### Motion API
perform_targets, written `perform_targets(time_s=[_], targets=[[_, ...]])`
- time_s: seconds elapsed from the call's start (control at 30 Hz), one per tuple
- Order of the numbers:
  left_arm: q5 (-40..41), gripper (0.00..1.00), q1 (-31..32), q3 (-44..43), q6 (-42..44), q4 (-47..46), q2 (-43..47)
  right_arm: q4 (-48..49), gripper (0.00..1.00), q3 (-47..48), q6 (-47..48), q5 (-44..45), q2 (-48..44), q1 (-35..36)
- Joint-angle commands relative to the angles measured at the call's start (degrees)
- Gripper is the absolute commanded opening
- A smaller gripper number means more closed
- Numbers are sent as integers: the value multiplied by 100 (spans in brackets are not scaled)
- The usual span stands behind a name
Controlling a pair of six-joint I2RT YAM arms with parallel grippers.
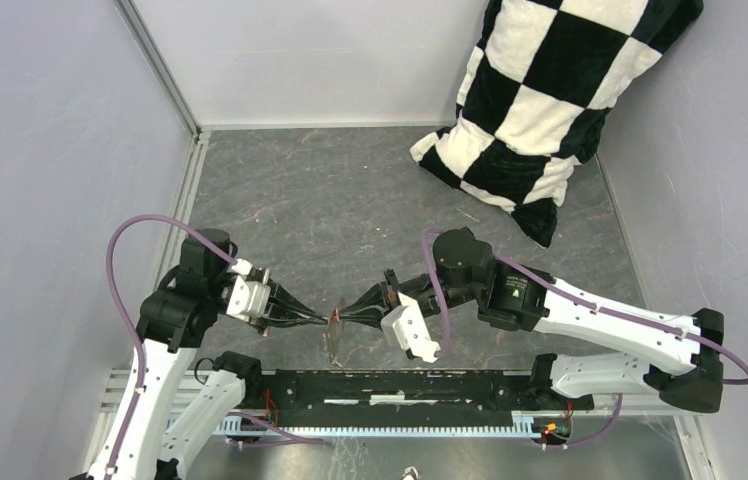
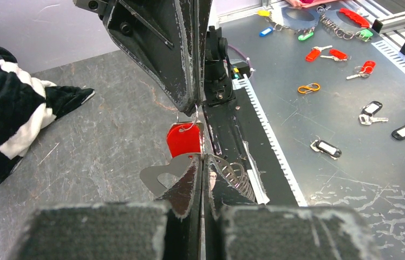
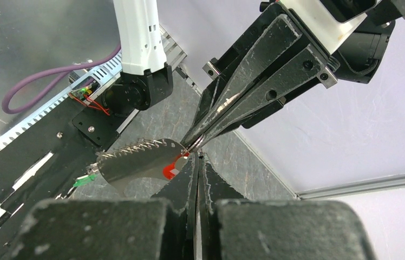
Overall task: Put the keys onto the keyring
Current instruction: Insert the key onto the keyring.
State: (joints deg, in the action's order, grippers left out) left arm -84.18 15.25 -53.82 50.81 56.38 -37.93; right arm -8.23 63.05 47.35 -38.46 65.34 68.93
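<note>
My two grippers meet tip to tip high over the grey floor, the left gripper (image 1: 324,320) facing the right gripper (image 1: 345,317). The keyring (image 2: 156,176), a flat grey metal loop with a coil spring (image 2: 239,177) along one side, sticks out of my left gripper (image 2: 203,158), which is shut on its edge. The red key (image 2: 184,140) hangs between the tips by a small wire ring (image 2: 189,123) pinched in my shut right gripper (image 3: 197,156). In the right wrist view the keyring (image 3: 135,162) spreads left. A small green piece (image 3: 84,180) shows past its end; whether it hangs on the keyring I cannot tell.
A black-and-white checkered pillow (image 1: 540,90) lies at the back right. The black base rail (image 1: 410,388) runs along the near edge. Several loose keys and coloured tags (image 2: 363,67) lie on the metal surface beyond the rail. Grey walls close in on the left and right.
</note>
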Motion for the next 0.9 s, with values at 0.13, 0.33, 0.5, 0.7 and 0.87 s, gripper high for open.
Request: perform_targets(time_s=[0.13,0.33,0.5,0.7,0.87], targets=[[-63,2,22,-225,-227,-181,-31,94,0,296,-17,-180,77,41],[-62,2,22,-242,-252,-180,-12,-36,0,373,2,-197,151,37],[-57,2,22,-243,-278,-181,5,-79,0,355,15,-214,163,38],[-41,2,22,-252,-277,-180,-4,-130,0,349,28,-236,137,40],[-29,2,22,-252,-291,-187,-16,-161,0,332,20,-263,113,41]])
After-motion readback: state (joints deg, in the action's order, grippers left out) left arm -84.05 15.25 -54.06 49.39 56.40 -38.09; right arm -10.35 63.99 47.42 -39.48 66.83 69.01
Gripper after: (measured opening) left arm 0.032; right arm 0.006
